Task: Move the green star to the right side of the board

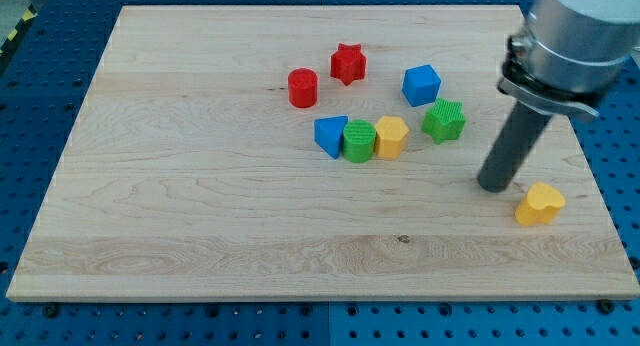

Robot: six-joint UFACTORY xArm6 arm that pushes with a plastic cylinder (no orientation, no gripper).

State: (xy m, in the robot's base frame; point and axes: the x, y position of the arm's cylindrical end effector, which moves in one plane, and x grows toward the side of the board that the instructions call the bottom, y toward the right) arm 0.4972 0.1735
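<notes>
The green star lies right of the board's middle, just below the blue cube. My tip rests on the board to the star's lower right, a short gap away, not touching it. A yellow heart lies just right of and slightly below the tip.
A row of a blue triangle, a green cylinder and a yellow block lies left of the star. A red cylinder and a red star lie higher up. The wooden board ends near the view's right edge.
</notes>
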